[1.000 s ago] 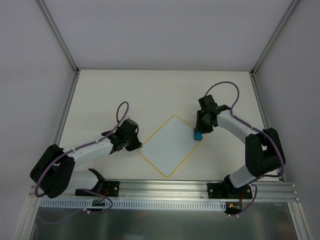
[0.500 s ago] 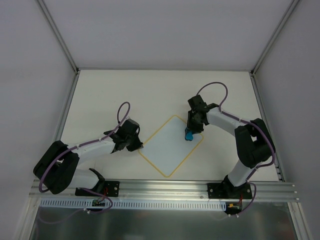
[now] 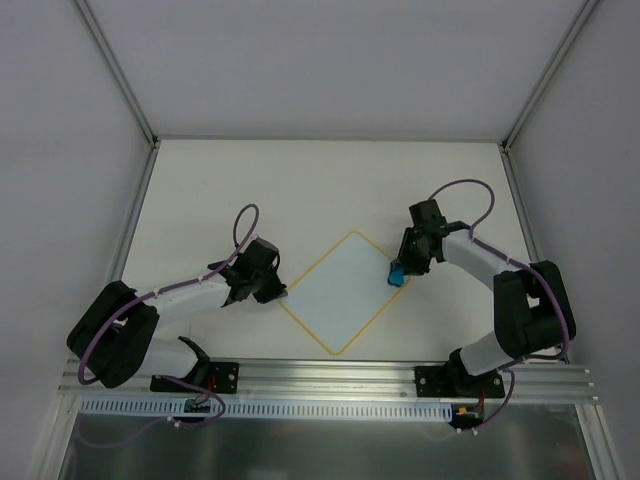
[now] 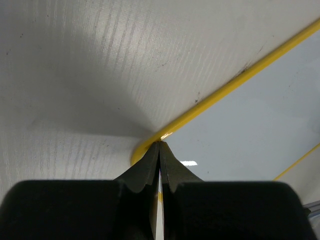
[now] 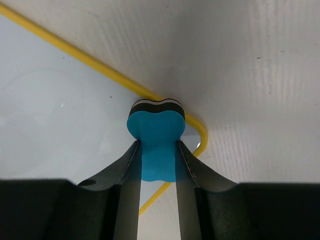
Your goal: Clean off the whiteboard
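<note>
The whiteboard (image 3: 342,290) lies on the table turned like a diamond, white with a thin yellow border, and I see no marks on it. My right gripper (image 3: 400,270) is shut on the blue eraser (image 3: 396,274), which rests at the board's right corner. In the right wrist view the eraser (image 5: 156,145) sits between my fingers over the rounded yellow corner (image 5: 200,131). My left gripper (image 3: 276,292) is shut, its tips pressed on the board's left corner. In the left wrist view the closed gripper (image 4: 159,145) touches the yellow border (image 4: 220,92).
The off-white tabletop (image 3: 300,190) surrounds the board, with grey walls on three sides. An aluminium rail (image 3: 330,375) carrying both arm bases runs along the near edge.
My right gripper moved the eraser left onto the board half a second ago, then back right to the board's right corner. The left gripper stayed at the left corner.
</note>
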`<action>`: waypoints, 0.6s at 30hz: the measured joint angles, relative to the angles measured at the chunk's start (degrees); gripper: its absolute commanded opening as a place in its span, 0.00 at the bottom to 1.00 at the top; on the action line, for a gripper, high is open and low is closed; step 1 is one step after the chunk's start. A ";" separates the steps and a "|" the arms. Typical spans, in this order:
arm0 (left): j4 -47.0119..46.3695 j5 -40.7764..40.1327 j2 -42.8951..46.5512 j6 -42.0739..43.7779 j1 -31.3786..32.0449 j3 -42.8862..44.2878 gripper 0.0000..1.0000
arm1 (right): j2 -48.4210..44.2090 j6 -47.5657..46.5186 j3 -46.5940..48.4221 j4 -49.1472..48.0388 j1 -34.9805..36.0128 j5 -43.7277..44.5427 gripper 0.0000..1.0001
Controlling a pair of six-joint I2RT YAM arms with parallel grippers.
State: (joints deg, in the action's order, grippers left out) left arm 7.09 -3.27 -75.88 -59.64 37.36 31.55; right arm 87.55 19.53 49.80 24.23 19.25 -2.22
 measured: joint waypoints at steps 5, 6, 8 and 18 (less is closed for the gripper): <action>-0.48 0.26 0.00 -0.33 -0.33 -0.20 0.00 | -2.99 0.00 -2.89 -0.02 -3.48 -0.39 0.00; -0.48 0.28 0.00 -0.42 -0.33 -0.22 0.00 | -3.45 -0.04 -3.26 0.02 -4.00 -0.39 0.00; -0.48 0.28 0.00 -0.48 -0.33 -0.22 0.00 | -3.93 -0.09 -3.67 0.24 -4.94 -0.48 0.00; -0.57 0.28 0.26 -0.83 -0.33 -0.44 0.00 | -5.75 -2.80 -3.63 5.05 -8.41 3.89 0.00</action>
State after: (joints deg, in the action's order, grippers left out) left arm 6.52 -2.98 -75.61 -60.47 37.04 31.11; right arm 81.80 16.73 46.17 29.28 10.83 1.67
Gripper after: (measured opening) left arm 0.006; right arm 0.314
